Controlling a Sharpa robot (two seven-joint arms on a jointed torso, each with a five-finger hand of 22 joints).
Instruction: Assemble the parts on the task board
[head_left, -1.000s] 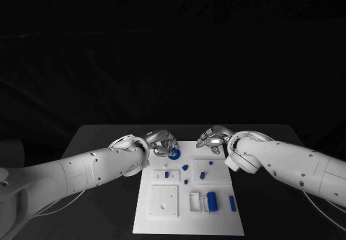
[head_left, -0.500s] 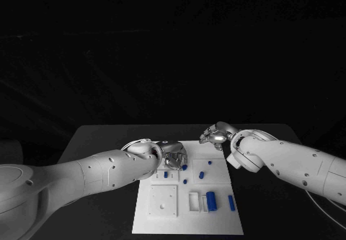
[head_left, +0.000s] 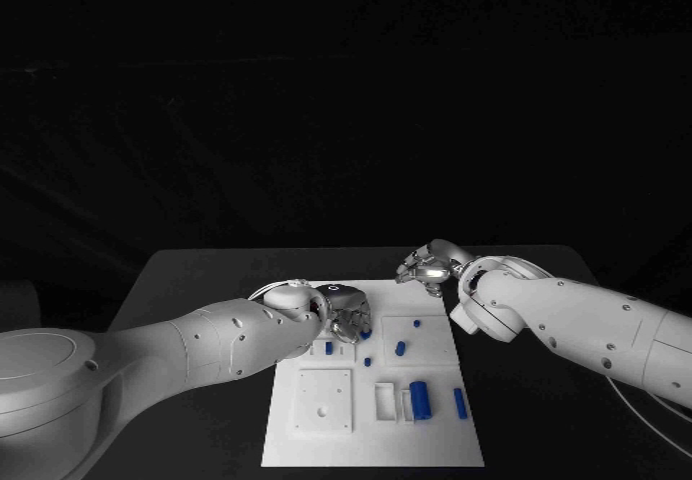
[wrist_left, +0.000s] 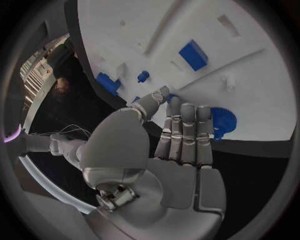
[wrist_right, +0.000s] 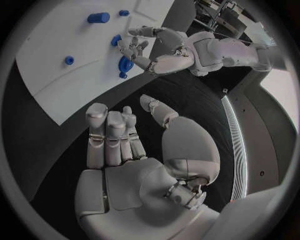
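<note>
Left hand (head_left: 340, 318), the blue gear (wrist_left: 222, 121) by its fingertips, has swung onto the task board (head_left: 433, 440); right hand (head_left: 428, 267) lifts back, fingers open, empty.

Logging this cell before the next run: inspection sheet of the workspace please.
Surface: black table, matte, bare around the plate.
Job's things: white task board mid-table; small blue parts on it, including a blue cylinder; a blue toothed gear by the left hand's fingertips.
Clutter: nothing seen.
Hands: silver left hand low over the board's far end, whether it holds the gear cannot be told; silver right hand at the board's far right corner, fingers apart, holding nothing.
Cables: nothing seen on the table.
Surroundings: dark.
</note>
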